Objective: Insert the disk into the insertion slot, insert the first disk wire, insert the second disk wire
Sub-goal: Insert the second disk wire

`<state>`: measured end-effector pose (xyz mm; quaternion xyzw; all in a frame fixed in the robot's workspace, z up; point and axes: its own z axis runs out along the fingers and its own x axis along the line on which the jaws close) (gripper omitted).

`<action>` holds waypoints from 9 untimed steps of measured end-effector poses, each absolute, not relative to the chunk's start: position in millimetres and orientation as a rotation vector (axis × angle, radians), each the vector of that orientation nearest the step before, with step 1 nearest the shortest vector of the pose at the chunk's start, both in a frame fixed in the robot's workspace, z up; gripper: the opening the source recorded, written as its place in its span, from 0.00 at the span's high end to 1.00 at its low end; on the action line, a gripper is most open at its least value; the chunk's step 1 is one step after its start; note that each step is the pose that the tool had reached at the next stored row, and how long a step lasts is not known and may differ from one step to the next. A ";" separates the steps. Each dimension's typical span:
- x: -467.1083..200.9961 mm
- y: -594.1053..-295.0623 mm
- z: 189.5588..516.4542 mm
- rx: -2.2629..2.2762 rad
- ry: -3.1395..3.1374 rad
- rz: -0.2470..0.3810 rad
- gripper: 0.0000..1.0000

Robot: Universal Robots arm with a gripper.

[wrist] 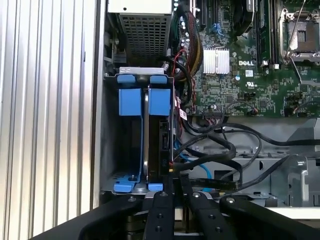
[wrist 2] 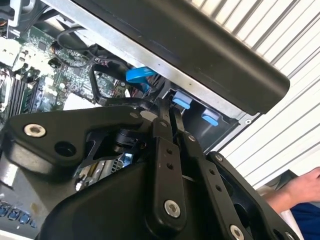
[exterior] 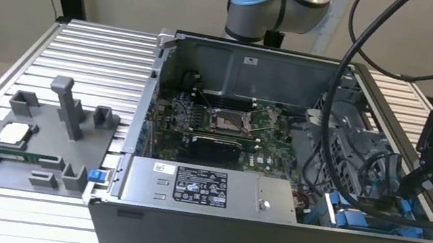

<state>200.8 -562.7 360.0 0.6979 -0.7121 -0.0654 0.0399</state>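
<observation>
The disk (wrist: 162, 145) stands on edge in its bright blue carrier (wrist: 159, 102) inside the grey insertion slot (wrist: 107, 150), at the case's corner on the exterior view's right (exterior: 377, 220). My gripper (exterior: 395, 196) reaches down into that corner. In both wrist views its fingers (wrist: 175, 182) (wrist 2: 170, 107) are pressed close together at the disk's near end, pinching a black disk wire (wrist 2: 95, 82) that curves away over the board (wrist: 220, 172). A blue disk wire (wrist: 202, 167) (wrist 2: 137, 75) lies loose beside it.
The grey power-supply box (exterior: 204, 189) sits along the case's front wall, with the motherboard and CPU socket (exterior: 226, 121) behind it. Thick black arm cables (exterior: 337, 116) hang over the case. A grey parts fixture (exterior: 34, 143) stands on the ribbed table. A person's hand (wrist 2: 300, 187) rests outside the case.
</observation>
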 end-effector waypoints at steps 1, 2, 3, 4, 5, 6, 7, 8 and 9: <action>199.2 -562.7 362.0 2.138 -2.182 -0.200 1.00; 197.5 -562.7 363.8 2.138 -2.182 -0.200 1.00; 195.7 -562.7 365.6 2.138 -2.182 -0.200 1.00; 193.7 -562.7 367.7 2.138 -2.182 -0.200 1.00; 191.7 -562.7 370.0 2.138 -2.182 -0.200 1.00; 189.6 -562.7 372.2 2.138 -2.182 -0.200 1.00; 187.7 -562.7 374.1 2.138 -2.182 -0.200 1.00; 185.9 -562.7 375.5 2.138 -2.182 -0.200 1.00; 183.7 -562.6 376.0 2.139 -2.182 -0.201 1.00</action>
